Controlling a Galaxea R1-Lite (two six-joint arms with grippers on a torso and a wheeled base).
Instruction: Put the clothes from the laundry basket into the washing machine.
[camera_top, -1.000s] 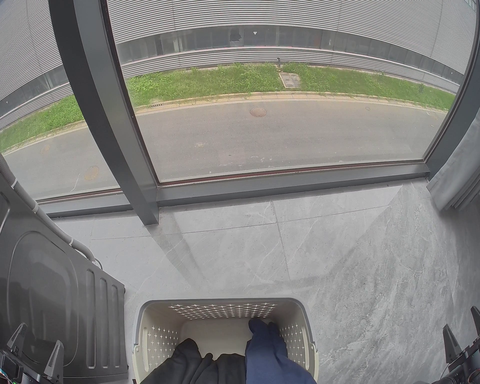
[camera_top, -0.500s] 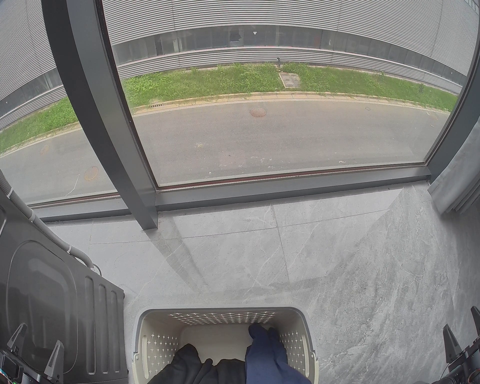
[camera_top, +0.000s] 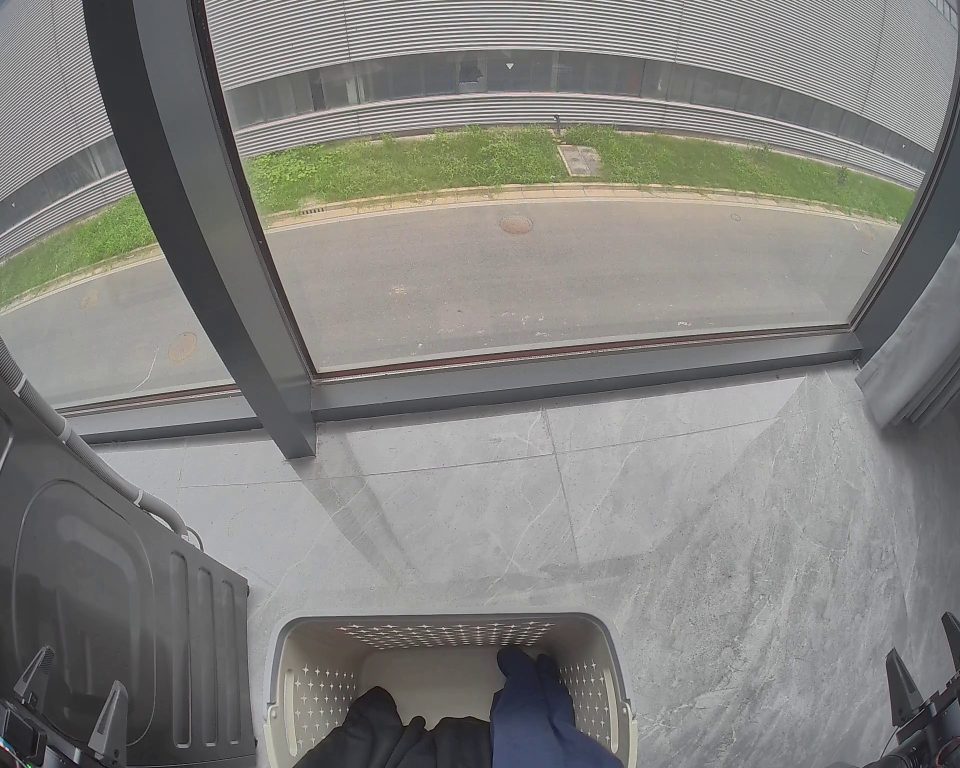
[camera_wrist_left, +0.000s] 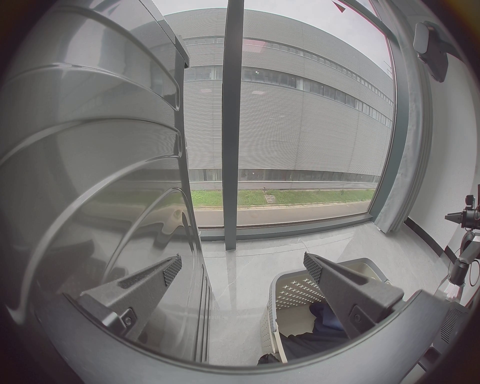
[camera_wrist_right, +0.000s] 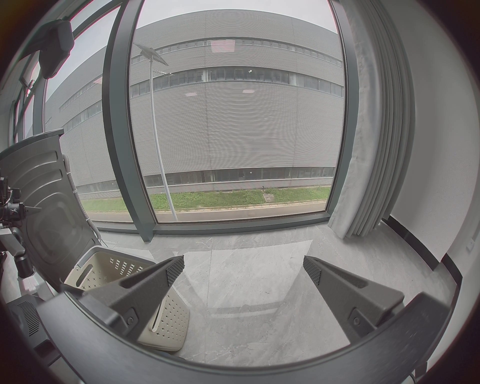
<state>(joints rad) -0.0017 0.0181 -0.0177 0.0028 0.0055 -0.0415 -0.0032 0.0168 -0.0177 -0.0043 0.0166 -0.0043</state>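
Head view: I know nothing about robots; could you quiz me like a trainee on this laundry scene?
1. True or false: the laundry basket is empty.
2. The washing machine stands at the basket's: A) robot's left B) robot's right C) far side
3. Fill in: the left end effector and right end effector are both ____.
Key: 1 false, clothes lie inside; 2 A; 3 open.
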